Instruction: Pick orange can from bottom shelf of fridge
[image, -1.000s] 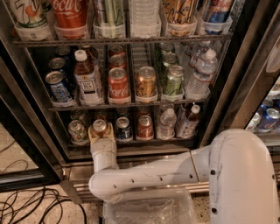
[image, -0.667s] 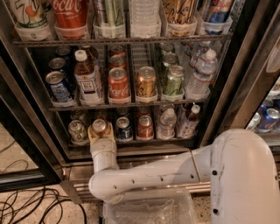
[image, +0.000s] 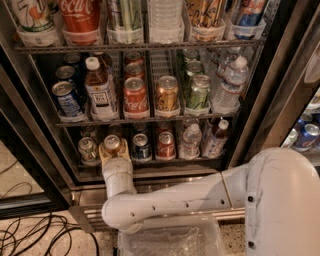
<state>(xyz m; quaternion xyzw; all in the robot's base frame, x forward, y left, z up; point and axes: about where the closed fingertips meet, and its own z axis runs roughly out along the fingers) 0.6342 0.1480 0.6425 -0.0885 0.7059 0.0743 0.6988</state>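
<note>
1. Reaching up from below, your smooth white arm (image: 170, 200) bends at a rounded elbow. It ends in the tool (image: 113, 152) at the front edge of the bottom shelf (image: 200, 159) of the fridge (image: 252, 120).
2. The orange can (image: 112, 144) stands upright in the second lane from the left on that shelf. It is a small cylinder with a bronze-orange body and a dull silver lid, and the tool's tan head shows on either side of it.
3. You cannot tell whether the tool is clamped on the can or only set around it.
4. Other drinks share the same dark wire rack. A pale silver can (image: 87, 149) stands just left of the orange one and a blue can (image: 141, 146) just right. A red can (image: 166, 145) and a clear plastic water bottle (image: 190, 141) follow further right.
5. Below the shelf runs the fridge's ribbed stainless base (image: 85, 199), its metal bright against the black frame.
6. Under the arm sits a clear plastic bin (image: 170, 240) with a crinkled lining, and black cables (image: 30, 235) loop over the speckled floor at the left.
</note>
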